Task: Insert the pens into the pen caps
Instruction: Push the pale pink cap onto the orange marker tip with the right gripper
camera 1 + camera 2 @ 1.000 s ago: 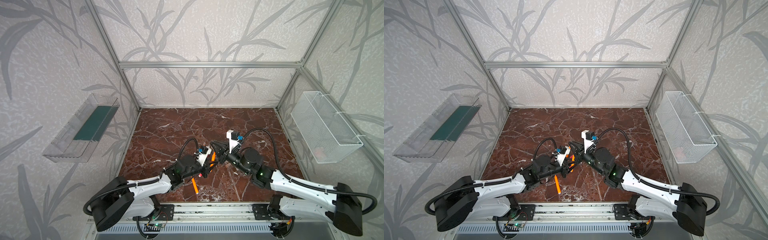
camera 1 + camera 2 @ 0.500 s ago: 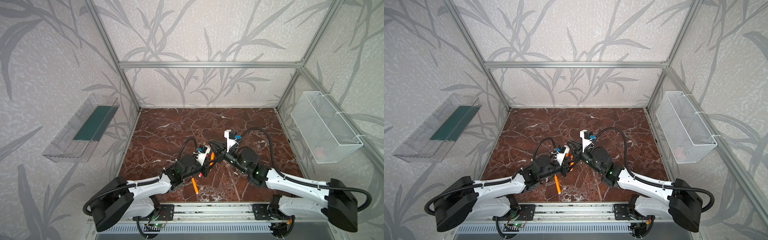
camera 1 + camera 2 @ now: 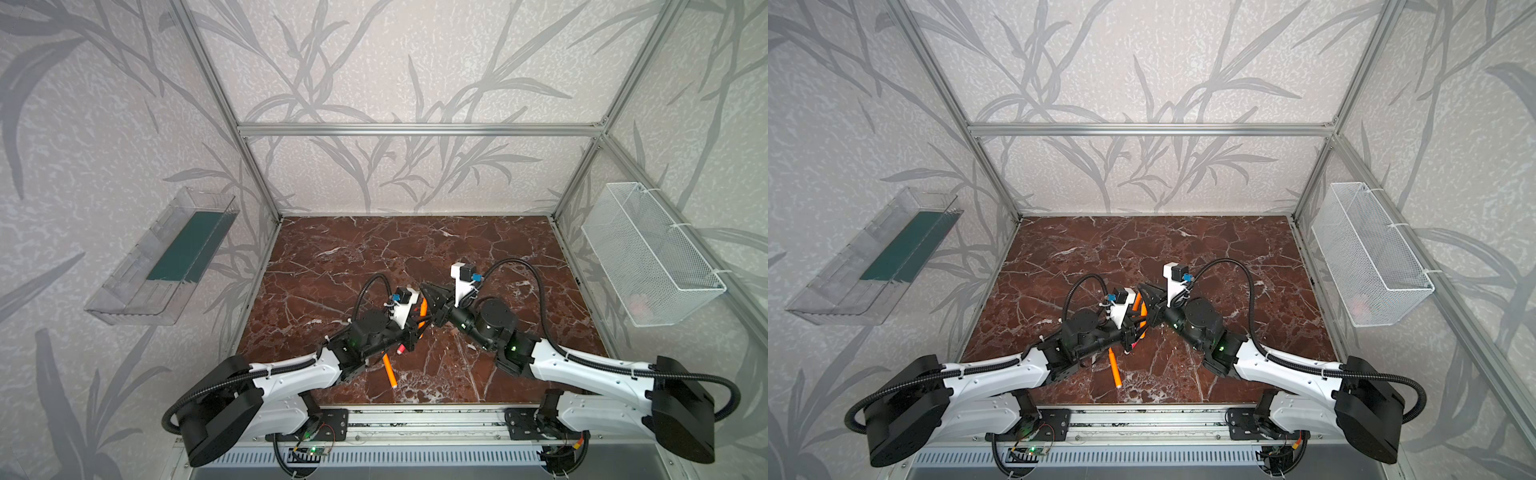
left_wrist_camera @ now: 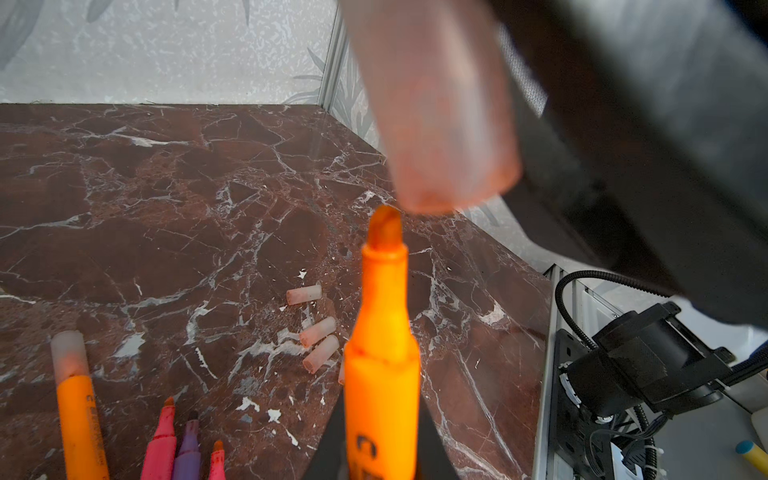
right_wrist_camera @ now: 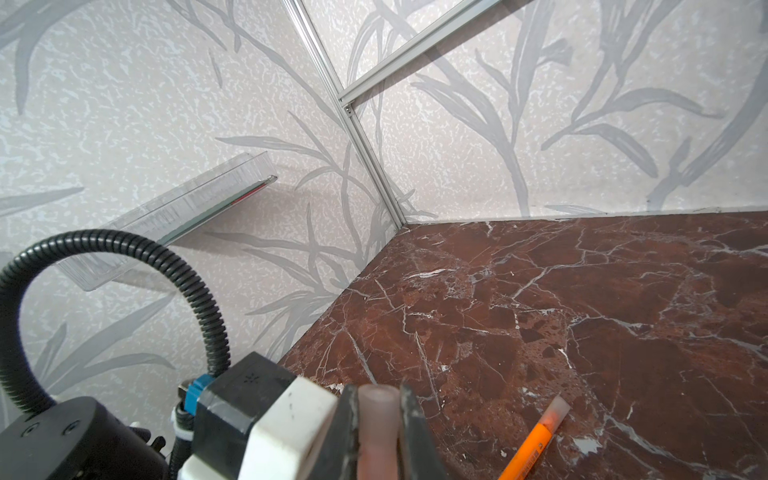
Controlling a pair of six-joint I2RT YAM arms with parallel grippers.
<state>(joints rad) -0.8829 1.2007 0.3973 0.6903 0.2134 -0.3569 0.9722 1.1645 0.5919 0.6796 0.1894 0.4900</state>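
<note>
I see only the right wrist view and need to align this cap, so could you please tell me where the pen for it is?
Observer: The left gripper holds an orange pen; its tip sits at the mouth rim of the cap, off centre, not inside.
Operator: Thanks; how many loose caps are there?
Observer: Four loose caps lie on the table.
Operator: And uncapped pens?
Observer: Two pink pens and a purple pen lie uncapped.

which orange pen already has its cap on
The orange pen lying on the table: a pale cap covers its tip. The held orange pen shows a bare tip.
</note>
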